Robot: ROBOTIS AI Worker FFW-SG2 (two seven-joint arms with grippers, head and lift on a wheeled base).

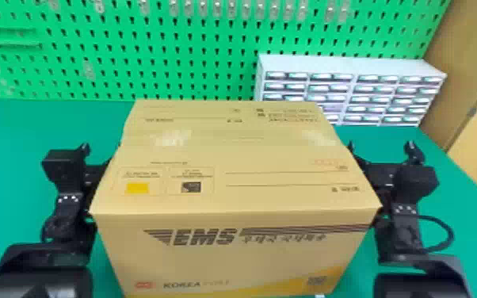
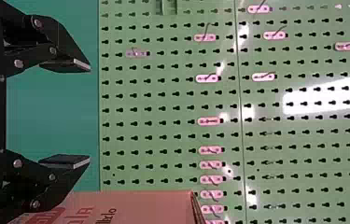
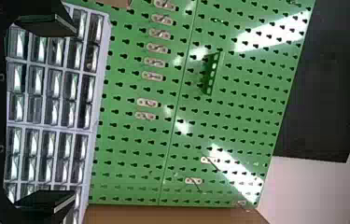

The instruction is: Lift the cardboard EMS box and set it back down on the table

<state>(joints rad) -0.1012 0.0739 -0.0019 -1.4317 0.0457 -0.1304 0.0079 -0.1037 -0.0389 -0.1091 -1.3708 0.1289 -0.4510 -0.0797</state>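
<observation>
EMS box (image 1: 233, 198) partly hiding left tool (image 1: 93, 168) and right tool (image 1: 381, 167), both spread wide

A holey green wall (image 1: 170, 43) holds what may be little hooks (image 2: 209, 121). White drawers (image 1: 348, 66) stand in front, near a brown wall (image 1: 461, 51).

Green pegboard wall (image 1: 194, 43) w/ pale drawer cab (image 1: 350, 66) at R.

The cardboard EMS box (image 1: 289, 206) is tan, with dark stripes and yellow patches. A teal-green tabletop (image 1: 20, 134) sits against the brighter green of a pegboard (image 1: 130, 63) patterned in rows of black holes, and the drawer cabinet (image 1: 329, 64) is whitish, gridded with dark-and-pale drawer fronts.
</observation>
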